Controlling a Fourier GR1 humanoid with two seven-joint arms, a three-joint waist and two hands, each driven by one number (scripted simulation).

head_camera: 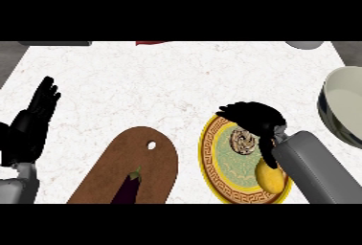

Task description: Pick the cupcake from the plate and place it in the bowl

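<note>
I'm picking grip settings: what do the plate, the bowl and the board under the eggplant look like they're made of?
Plate: glazed ceramic, judging by its yellow patterned rim and green centre. Bowl: smooth pale inside, darker shiny outer wall, so ceramic or perhaps metal. Cutting board: matte brown, probably wood, with a hanging hole.

Plate (212,158) yellow rim w/ key pattern, green centre; brown board (134,162); purple eggplant (127,189).

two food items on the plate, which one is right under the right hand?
The cupcake, brown-swirled, at the middle of the plate, just below the curled fingers of the right hand. The yellow round item lies nearer the plate's lower rim, beside the forearm.
</note>
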